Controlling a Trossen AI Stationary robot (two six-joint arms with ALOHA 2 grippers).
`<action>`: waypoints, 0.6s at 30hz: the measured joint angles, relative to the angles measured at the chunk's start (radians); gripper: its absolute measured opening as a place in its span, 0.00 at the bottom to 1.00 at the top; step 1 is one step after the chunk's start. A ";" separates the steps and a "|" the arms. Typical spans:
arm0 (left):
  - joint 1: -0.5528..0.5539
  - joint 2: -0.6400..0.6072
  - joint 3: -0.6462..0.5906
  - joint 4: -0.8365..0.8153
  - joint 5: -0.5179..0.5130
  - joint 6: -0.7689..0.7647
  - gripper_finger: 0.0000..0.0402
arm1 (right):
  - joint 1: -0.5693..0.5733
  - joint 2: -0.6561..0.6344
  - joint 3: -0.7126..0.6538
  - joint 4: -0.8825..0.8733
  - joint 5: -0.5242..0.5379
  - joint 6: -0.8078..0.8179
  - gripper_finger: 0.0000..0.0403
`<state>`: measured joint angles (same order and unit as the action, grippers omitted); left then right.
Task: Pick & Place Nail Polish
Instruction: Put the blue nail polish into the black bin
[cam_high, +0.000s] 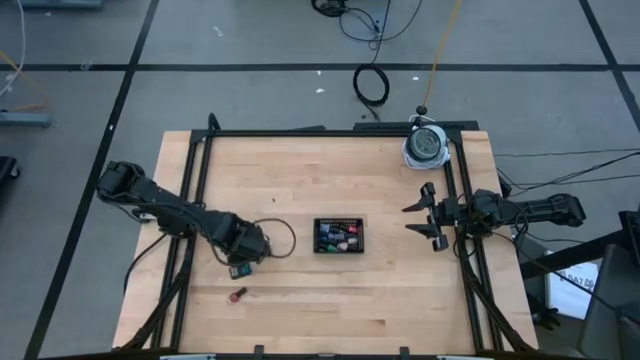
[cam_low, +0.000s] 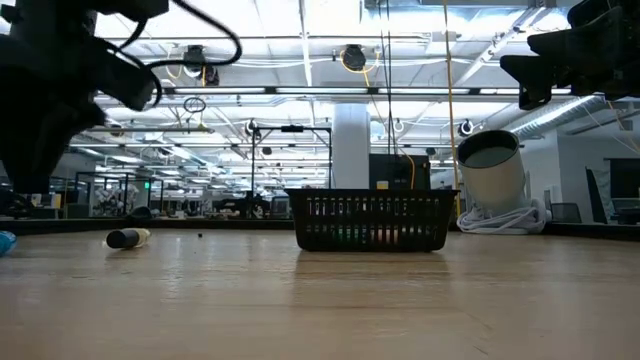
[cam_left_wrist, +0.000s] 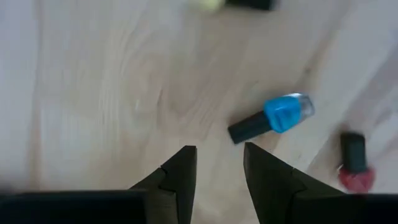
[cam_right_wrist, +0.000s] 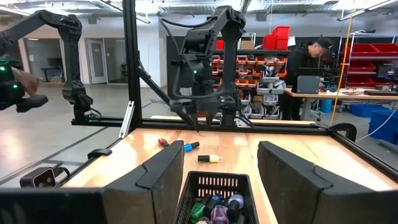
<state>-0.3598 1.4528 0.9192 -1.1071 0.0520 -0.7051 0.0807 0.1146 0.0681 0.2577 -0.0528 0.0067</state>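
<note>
The small black rectangular mesh tray (cam_high: 339, 236) holds several nail polish bottles (cam_right_wrist: 217, 211). Beside it, the left gripper (cam_left_wrist: 219, 180) hovers released, empty, near 1 blue bottle (cam_left_wrist: 273, 117); the right gripper (cam_high: 424, 218) waits, fingers apart.

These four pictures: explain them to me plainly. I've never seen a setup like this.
Two robot arms work at a wooden table. One camera looks down from above, one sits at tabletop level, and one rides on each wrist. The left gripper hovers empty, fingers apart, above a blue nail polish bottle lying beside a red bottle and a yellow bottle. A black mesh tray in the middle already holds several bottles. The right gripper waits open at the table's right edge, holding nothing.
</note>
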 joint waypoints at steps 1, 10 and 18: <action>-0.007 0.000 0.000 0.004 -0.002 0.065 0.31 | 0.000 0.000 0.000 0.000 0.000 0.000 0.48; -0.030 0.000 -0.027 0.015 -0.028 0.232 0.25 | 0.000 0.000 0.000 0.000 0.000 0.000 0.48; -0.102 0.000 -0.085 0.127 -0.030 0.261 0.24 | 0.000 0.000 0.000 0.000 0.000 0.000 0.48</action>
<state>-0.4613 1.4528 0.8342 -0.9798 0.0223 -0.4438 0.0807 0.1146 0.0685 0.2573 -0.0528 0.0067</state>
